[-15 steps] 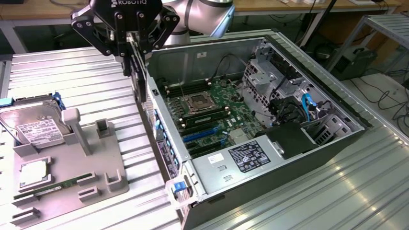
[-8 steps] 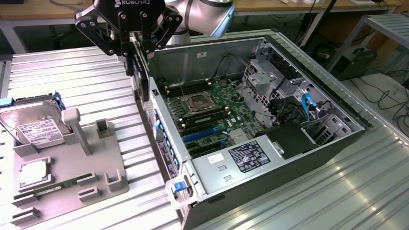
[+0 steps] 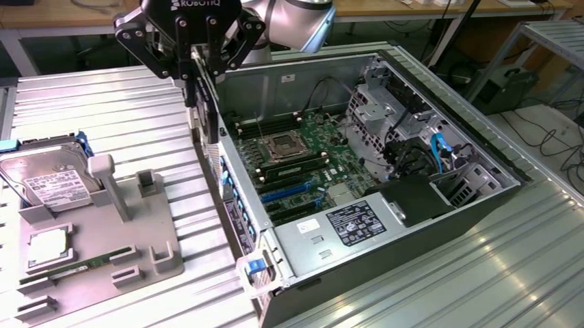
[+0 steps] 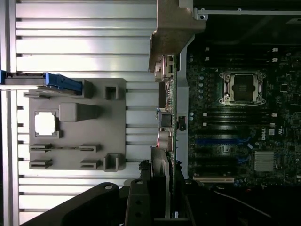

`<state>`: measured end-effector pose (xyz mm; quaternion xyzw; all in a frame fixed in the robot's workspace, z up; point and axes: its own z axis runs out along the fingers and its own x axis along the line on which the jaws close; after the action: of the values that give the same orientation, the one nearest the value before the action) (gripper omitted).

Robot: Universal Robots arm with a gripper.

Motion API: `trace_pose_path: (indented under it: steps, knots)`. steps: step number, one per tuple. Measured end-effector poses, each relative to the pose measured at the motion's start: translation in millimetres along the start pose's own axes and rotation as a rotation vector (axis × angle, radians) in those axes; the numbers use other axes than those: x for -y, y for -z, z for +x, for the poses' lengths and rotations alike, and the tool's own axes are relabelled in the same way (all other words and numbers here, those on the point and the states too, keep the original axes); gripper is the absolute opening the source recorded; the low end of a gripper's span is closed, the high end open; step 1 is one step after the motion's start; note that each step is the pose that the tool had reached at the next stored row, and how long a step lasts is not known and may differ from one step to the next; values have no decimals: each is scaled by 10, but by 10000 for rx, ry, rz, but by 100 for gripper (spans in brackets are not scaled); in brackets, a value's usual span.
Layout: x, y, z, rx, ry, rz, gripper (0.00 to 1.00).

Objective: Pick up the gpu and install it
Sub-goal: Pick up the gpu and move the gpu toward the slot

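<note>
White "ROBOTIQ" on the hand (image 3: 199, 67); labels on hard drive (image 3: 46, 179) & PSU (image 3: 357, 225) unreadable.

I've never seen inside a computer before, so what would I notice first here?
First you'd spot the big open computer case lying on its side, with its green motherboard showing inside. Above the case's wall on the exterior view's left, the black gripper holds the gpu upright, thin edge down. Farther to that left, a silver hard drive sits in a grey holder.
</note>
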<state>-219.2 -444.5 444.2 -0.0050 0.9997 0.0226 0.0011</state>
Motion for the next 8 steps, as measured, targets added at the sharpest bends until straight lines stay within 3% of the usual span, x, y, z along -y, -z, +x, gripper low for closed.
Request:
trace_pose_path:
  steps: [8]
  knots:
    - [0,0,-37,-14,282,-1,27]
